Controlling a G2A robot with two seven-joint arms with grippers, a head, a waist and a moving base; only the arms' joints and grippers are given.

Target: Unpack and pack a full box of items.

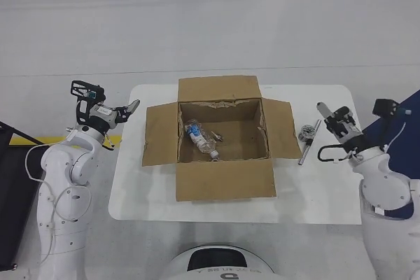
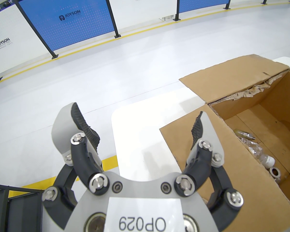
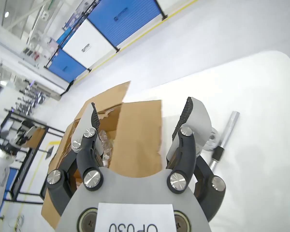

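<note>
Top view: I see the cardboard box (image 1: 224, 180) standing open at the middle of the white worktop (image 1: 322, 196), all four flaps spread. A crumpled plastic bottle (image 1: 201, 138) lies on its floor. My left claw (image 1: 129, 107) hangs with fingers apart at the worktop's left edge. My right claw (image 1: 324, 109), also spread, sits over the right side, near a metal rod (image 1: 306, 148) and a round metal fitting (image 1: 308, 130) beside the box's right flap.

Left wrist view: to the right of the parted, empty left claw (image 2: 137, 112) and past a flap, the box (image 2: 234, 83) opens up. The bottle (image 2: 255, 149) shows its white cap (image 2: 268, 161) with a small steel fitting (image 2: 275, 172) next to it, plainer than from above.

Right wrist view: the empty right claw (image 3: 141, 102) hovers beside the box (image 3: 137, 141), and the rod (image 3: 228, 126) shows a black band.
</note>
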